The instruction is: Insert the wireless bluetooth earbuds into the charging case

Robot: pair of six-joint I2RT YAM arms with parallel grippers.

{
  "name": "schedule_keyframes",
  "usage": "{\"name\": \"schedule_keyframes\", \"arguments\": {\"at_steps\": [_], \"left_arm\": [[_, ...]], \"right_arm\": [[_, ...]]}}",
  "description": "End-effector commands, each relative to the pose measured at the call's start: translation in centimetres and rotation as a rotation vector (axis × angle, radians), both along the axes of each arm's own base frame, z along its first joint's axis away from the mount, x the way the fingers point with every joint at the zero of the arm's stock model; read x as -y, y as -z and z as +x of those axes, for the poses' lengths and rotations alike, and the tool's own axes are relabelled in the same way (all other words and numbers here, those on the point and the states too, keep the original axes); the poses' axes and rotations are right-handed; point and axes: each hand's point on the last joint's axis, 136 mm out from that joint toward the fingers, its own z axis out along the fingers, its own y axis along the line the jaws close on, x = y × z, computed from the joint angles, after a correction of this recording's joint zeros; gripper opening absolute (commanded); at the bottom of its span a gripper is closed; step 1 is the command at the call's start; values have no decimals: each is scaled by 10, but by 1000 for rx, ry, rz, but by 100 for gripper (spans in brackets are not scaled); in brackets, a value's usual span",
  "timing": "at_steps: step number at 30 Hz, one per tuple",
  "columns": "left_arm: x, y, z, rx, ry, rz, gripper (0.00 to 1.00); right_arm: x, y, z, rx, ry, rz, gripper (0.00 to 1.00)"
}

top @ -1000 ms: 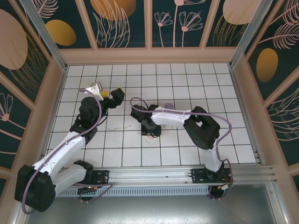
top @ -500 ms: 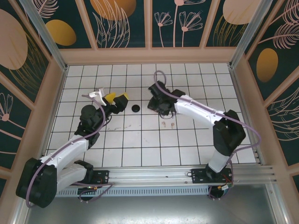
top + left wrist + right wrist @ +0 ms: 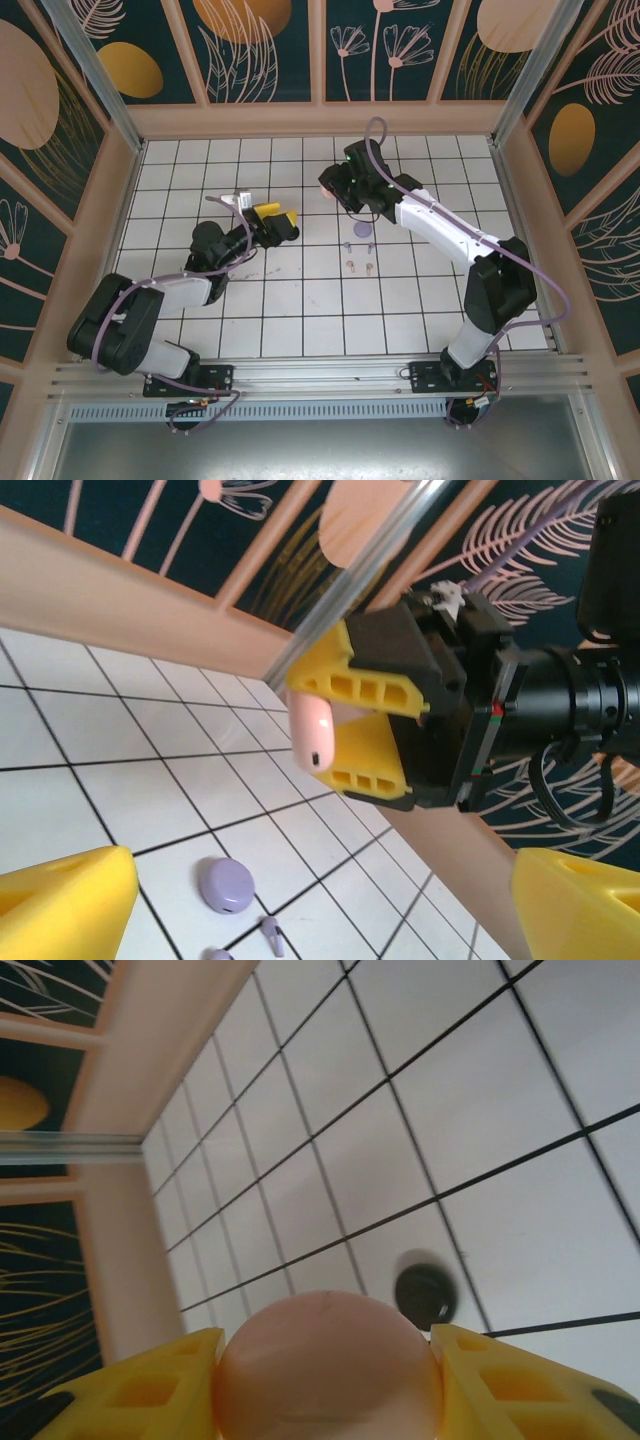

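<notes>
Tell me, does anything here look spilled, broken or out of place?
Nothing looks broken. Tiny earbuds lie loose on the tiled table, out of any case, while the right end effector holds a pink case in the air.

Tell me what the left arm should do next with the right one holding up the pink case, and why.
Probably ease the left gripper forward to the pink case. The right gripper holds it off the table, apparently closed, its free end pointing at the left jaws, which stand wide open. The pinkish-tan earbuds lie loose on the table, so it needs opening first.
</notes>
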Motion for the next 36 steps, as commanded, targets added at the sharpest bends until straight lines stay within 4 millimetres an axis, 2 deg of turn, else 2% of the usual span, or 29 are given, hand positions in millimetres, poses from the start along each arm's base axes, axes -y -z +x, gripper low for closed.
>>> {"name": "schedule_keyframes", "arguments": {"at_steps": [1,8,13,15,16,28,36], "left_arm": [[12,-31,-5,112,65,-61,94],[27,-27,7,115,111,-82,81],[37,-25,16,121,141,-86,57],[40,-27,18,130,151,-86,43],[42,-22,21,120,154,-81,40],[45,-18,33,122,136,-67,43],[45,-22,36,132,121,-71,36]], "right_arm": [[-13,-38,0,38,-2,158,37],[-26,-42,-7,22,-24,210,37],[-40,-43,-16,17,-52,216,36],[-44,-41,-19,13,-60,212,36],[-46,-40,-21,12,-65,213,36],[-59,-36,-28,5,-96,194,36],[-61,-31,-30,-3,-98,185,36]]}}
